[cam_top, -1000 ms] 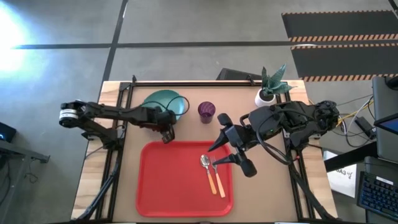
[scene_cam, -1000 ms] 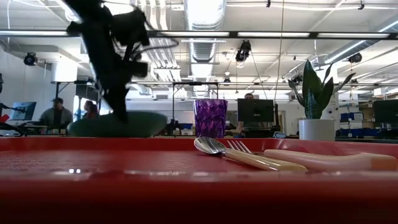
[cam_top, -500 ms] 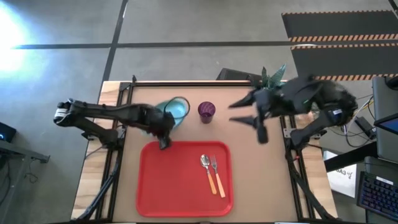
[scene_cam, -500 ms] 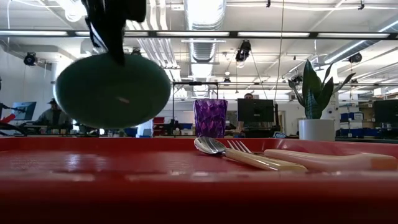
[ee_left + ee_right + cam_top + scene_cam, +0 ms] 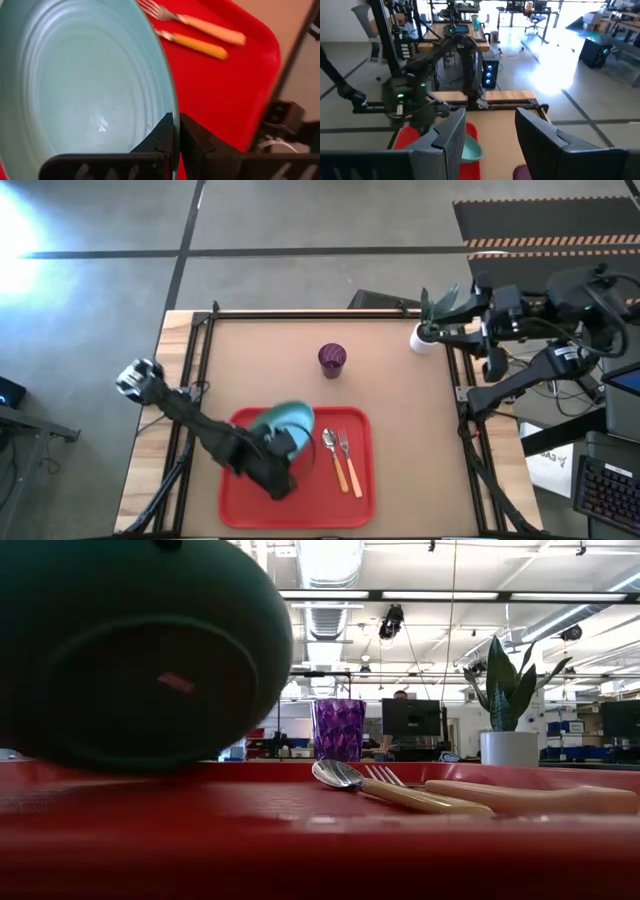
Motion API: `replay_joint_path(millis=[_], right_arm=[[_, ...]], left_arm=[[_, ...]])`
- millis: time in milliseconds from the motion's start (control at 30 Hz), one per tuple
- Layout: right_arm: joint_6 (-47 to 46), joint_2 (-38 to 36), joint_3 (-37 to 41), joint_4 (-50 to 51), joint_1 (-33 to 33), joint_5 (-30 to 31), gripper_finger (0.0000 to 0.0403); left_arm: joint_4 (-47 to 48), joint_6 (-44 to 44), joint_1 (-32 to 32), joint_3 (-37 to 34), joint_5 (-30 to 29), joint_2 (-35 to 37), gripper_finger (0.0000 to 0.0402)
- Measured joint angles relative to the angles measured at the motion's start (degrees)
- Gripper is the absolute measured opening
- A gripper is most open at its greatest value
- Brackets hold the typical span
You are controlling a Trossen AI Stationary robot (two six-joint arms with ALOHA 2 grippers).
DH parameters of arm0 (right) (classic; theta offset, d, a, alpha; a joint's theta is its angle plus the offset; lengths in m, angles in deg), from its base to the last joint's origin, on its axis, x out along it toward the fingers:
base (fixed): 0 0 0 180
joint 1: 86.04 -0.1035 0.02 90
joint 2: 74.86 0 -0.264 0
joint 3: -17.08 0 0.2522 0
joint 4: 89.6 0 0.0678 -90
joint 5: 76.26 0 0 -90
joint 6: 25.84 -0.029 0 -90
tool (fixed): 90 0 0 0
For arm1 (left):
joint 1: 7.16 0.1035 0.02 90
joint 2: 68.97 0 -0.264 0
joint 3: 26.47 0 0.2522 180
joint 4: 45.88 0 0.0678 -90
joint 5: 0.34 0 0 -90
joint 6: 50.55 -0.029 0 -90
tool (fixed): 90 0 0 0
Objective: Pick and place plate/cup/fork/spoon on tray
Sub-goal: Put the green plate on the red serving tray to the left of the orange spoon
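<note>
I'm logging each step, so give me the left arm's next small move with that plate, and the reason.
Probably lower and level it. The left gripper is shut on the rim of the plate, which hangs tilted above the tray, beside the spoon and fork. Bare tray lies to its left, so it should set down there, clear of both.

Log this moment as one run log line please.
left gripper: jaws shut on plate rim, tilted over tray | right gripper: open, table's far right | spoon, fork: on tray | cup: on table
</note>
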Motion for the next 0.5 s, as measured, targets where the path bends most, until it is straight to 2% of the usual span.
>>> replay_joint_path(millis=[133, 233, 333, 500], right_arm=[[-1.3, -1.2, 0.0, 2.4, 0.0, -0.2, 0.016], [-1.3, -1.8, 0.0, 2.6, 0.0, -0.6, 0.016], [-1.2, -2.2, 0.0, 2.6, 0.0, -2.2, 0.016], [-1.2, -2.8, 0.0, 4.5, 0.0, -3.0, 0.016]], left_arm=[[-0.2, 2.1, -1.8, 8.9, 4.6, -8.8, 0.0], [-0.5, 5.4, -2.9, 14.1, 8.0, -12.7, 0.0], [-0.8, 9.9, -4.0, 16.9, 10.1, -14.3, 0.0], [-1.5, 18.9, -5.9, 17.1, 12.2, -14.3, 0.0]])
